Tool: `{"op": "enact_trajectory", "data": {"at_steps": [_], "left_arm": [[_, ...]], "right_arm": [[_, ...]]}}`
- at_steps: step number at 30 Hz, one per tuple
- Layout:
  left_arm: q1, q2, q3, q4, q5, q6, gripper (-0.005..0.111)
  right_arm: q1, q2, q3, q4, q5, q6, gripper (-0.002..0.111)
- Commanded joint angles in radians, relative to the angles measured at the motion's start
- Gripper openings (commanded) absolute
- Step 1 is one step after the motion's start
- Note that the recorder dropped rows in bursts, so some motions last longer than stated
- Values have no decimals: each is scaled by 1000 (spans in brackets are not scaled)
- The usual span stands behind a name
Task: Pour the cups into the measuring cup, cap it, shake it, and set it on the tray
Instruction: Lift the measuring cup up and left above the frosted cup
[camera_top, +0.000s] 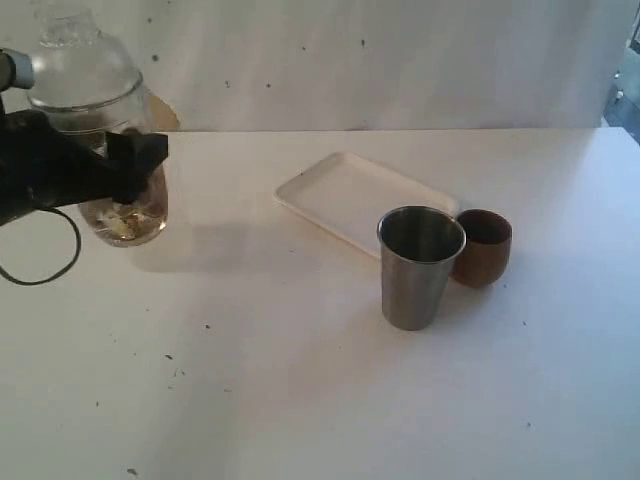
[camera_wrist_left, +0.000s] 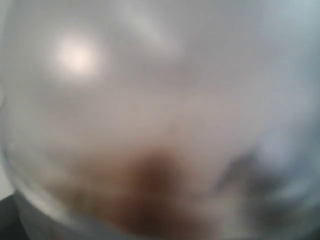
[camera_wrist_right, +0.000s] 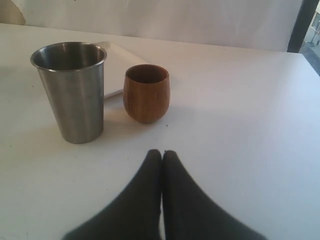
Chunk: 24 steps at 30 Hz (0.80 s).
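Measuring cup (camera_top: 128, 215) sits at the far left of the exterior view, clamped around its middle by the left gripper (camera_top: 135, 165) (a clear domed lid caps its mouth). Well apart from the measuring cup, the right gripper (camera_wrist_right: 161, 155), jaws pressed together, is held above the table, facing the steel tumbler (camera_wrist_right: 75, 95) and wooden cup (camera_wrist_right: 146, 95) beside the tray (camera_top: 340, 190).

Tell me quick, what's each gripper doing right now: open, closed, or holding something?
Left gripper: closed around the measuring cup, holding it.
Right gripper: shut, holding nothing.
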Motion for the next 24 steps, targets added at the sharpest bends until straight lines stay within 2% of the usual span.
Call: {"op": "enact_trajectory", "data": {"at_steps": [1,2,4,6,8,10,15,20,24], "left_arm": [[32,-36,-14,12,-31,-16,0],[59,-36,-14,-23,-34,-19,0],[87,-44,-14,8,-34,-41,0],[87,-59,-14,94,-9,-22,0],[107,-65,-14,64,5,16,0],[155,-65,-14,-17,-6,54,0],[288,-65,-24,-28,-34,187,0],[370,-28,-91,-24,71,236,0],[374,74,-176,-19,166,385,0]], "right_arm": [[-2,-5,4,-1,-9,-6,0],[-2,-5,4,-1,-9,-6,0],[-2,-5,4,-1,-9,-6,0],[-2,-5,4,-1,-9,-6,0],[-2,-5,4,-1,-9,-6,0],[-2,-5,4,-1,-9,-6,0],[-2,-5,4,-1,-9,-6,0],[-2,-5,4,-1,-9,-6,0],[-2,-5,4,-1,-9,-6,0]]}}
